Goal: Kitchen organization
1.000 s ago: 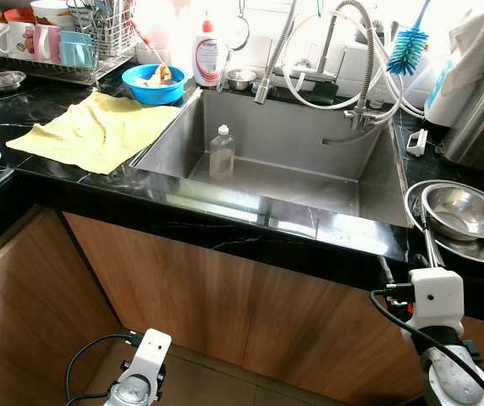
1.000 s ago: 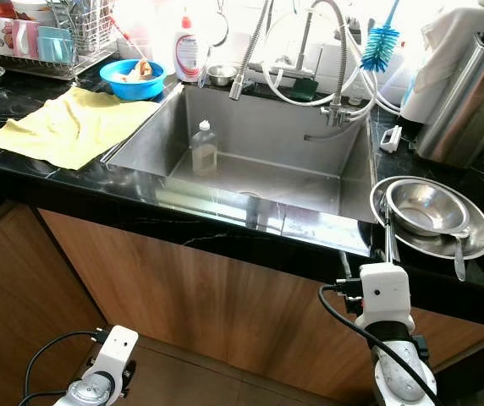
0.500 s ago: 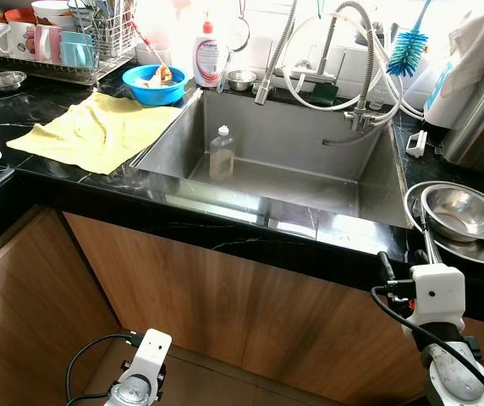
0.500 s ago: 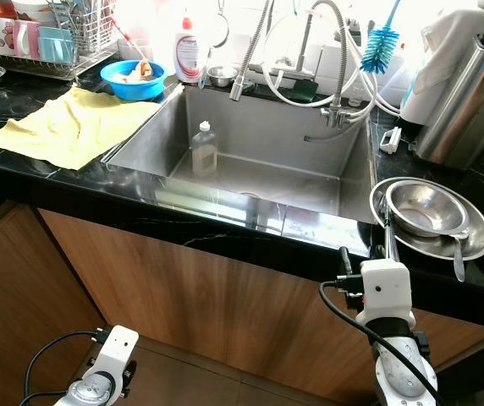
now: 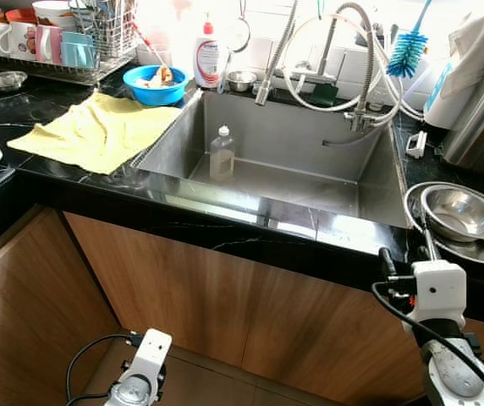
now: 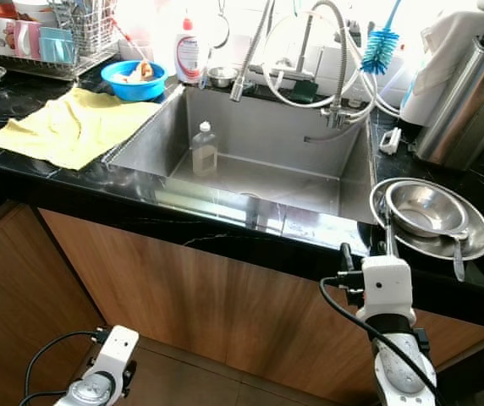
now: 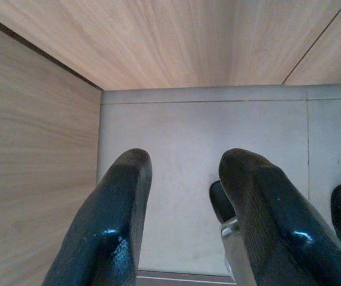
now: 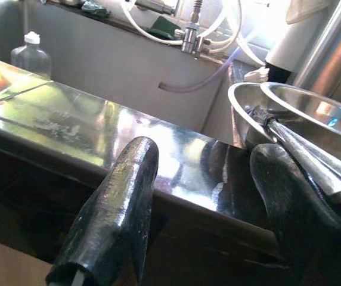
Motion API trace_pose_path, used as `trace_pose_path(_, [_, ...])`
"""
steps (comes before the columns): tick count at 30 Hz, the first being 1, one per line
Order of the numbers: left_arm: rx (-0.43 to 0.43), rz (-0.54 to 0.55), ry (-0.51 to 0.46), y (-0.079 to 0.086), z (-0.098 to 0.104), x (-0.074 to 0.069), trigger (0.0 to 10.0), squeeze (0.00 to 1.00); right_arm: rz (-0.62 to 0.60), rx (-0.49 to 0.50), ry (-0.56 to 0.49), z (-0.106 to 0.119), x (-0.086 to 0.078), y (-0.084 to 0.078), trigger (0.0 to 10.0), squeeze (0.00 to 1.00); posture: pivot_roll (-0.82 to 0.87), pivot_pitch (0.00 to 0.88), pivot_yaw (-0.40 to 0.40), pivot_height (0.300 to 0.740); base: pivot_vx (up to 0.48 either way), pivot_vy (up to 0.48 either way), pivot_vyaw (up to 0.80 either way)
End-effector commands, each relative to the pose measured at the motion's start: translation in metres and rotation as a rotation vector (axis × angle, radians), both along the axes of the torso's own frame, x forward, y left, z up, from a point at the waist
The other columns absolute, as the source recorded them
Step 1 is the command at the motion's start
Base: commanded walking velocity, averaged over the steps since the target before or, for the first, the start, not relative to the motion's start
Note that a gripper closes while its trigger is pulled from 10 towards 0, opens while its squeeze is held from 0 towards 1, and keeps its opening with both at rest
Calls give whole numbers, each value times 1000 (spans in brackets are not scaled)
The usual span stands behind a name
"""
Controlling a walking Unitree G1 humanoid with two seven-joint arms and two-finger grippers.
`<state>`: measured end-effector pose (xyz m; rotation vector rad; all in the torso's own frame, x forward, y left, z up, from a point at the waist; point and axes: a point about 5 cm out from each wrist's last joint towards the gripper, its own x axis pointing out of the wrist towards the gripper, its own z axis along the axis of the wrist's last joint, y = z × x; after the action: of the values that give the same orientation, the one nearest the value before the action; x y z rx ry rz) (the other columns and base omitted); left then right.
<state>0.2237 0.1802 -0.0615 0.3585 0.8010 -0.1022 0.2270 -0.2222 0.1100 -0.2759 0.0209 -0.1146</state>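
A steel sink (image 5: 310,139) is set in the black counter, with a clear bottle (image 5: 222,152) standing in it. On the counter to its right lie stacked steel bowls (image 5: 462,211) with utensils across them. My right gripper (image 8: 201,155) is open just below the counter's front edge, pointing forward near the bowls (image 8: 301,107); nothing sits between its fingers. In the left eye view it is the right gripper (image 5: 404,258) under the bowls. My left gripper (image 7: 185,164) hangs open low over the grey floor by the cabinet.
A yellow cloth (image 5: 98,131) lies left of the sink, with a blue bowl (image 5: 153,85), a soap bottle (image 5: 207,55) and a dish rack (image 5: 47,42) of mugs behind it. A blue brush (image 5: 407,46) and a steel container (image 5: 483,118) stand at the back right. Wooden cabinet doors (image 5: 225,296) are below.
My right gripper has barely moved. The left arm has not moved.
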Motion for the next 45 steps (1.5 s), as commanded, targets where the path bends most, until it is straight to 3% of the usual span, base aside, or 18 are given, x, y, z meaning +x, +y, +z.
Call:
trace_pose_path(1, [10, -3, 18, -1, -2, -2, 10000, 0, -22, -9, -1, 1, 1, -6, 10000, 0, -45, 0, -81, 740, 0, 0, 0])
trace_pose_path(31, [7, -9, 26, -2, -3, -4, 10000, 0, -48, -32, 58, -7, 5, -6, 10000, 0, -43, 0, -84, 740, 0, 0, 0])
trace_pose_path(45, [8, -6, 26, -2, -3, -4, 10000, 0, -78, -27, 8, 1, 6, -10, 10000, 0, -44, 0, -86, 740, 0, 0, 0])
